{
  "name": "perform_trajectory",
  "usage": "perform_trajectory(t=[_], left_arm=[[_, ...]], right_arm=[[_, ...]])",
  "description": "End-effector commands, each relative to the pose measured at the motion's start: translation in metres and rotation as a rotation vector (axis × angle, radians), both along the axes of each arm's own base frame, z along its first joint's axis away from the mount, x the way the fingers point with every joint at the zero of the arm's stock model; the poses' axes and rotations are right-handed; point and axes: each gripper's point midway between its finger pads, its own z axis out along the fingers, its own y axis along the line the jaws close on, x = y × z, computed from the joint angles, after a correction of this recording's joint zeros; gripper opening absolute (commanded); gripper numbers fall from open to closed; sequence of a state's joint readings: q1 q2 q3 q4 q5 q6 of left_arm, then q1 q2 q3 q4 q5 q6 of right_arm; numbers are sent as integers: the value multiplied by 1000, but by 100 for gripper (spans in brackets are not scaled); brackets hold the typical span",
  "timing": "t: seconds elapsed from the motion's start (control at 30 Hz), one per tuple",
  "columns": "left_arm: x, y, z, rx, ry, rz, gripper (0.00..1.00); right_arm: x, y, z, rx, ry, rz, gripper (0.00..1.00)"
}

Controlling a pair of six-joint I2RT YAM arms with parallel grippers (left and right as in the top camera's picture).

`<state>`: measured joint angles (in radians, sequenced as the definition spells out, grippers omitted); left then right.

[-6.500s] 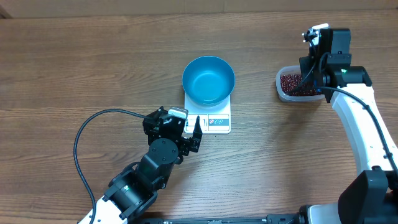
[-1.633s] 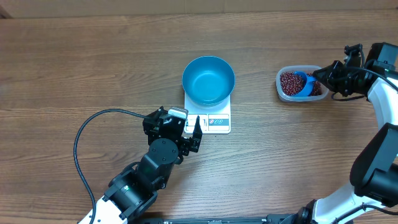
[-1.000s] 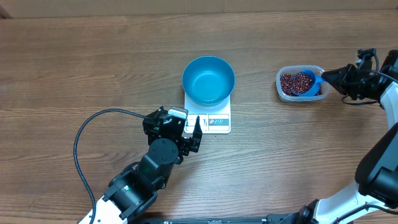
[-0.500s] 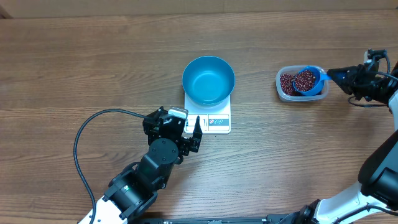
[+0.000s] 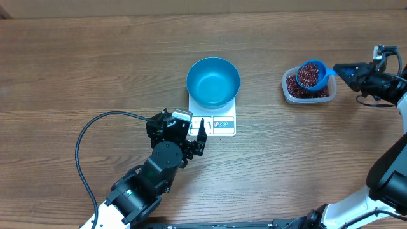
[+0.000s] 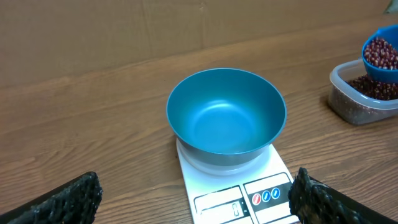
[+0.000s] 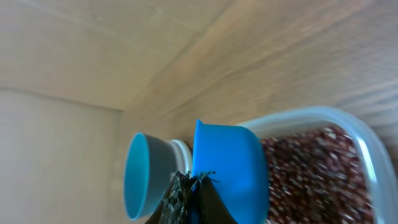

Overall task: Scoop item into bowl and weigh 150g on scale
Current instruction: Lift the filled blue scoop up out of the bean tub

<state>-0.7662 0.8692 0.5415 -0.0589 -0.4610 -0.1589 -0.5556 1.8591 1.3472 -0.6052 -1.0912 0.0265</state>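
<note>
Overhead, the right claw (image 5: 341, 68) is clamped shut on the handle of a small blue scoop (image 5: 324, 75). The scoop is heaped with red-brown beans (image 5: 310, 73). Half a second ago the scoop sat lower, among the beans; now it is held over the far side of the clear plastic tub (image 5: 287, 94), carrying its load. The blue bowl (image 5: 213, 81), the white scale (image 5: 219, 124) beneath it and the left arm are where they were.

The right wrist view shows the scoop's underside just beyond the closed claw. The bean-filled tub is to one side and the bowl lies blurred farther off.

The left wrist view shows what the others do not. The left claw (image 6: 193, 199) is spread wide and holds nothing, with its two fingers (image 6: 68, 199) at the bottom corners. The bowl is empty inside and sits on the scale's platform. The scale's display window and three round buttons face the camera.

On the wooden tabletop (image 5: 95, 57) there are one bowl, one scale, one scoop and one tub. There are two claws, and the beans are too many to count. A black cable (image 5: 95, 121) loops beside the left arm.
</note>
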Motion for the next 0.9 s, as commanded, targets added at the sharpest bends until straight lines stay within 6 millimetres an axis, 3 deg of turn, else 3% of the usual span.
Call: perform_trajectory(t=[0.0,0.13,0.67,0.87], left_arm=[[0,1,-2,-11,5,17,100],[0,1,-2,-11,5,17,99],[0,1,-2,-11,5,17,100],[0,1,-2,-11,5,17,100]], right_arm=[[-3,13,23,114,-99,82,4],[-4,18,38,173,-150,121,4],[7,18,53,293,-82,91,4],[20,37,51,301,-22,82,4]])
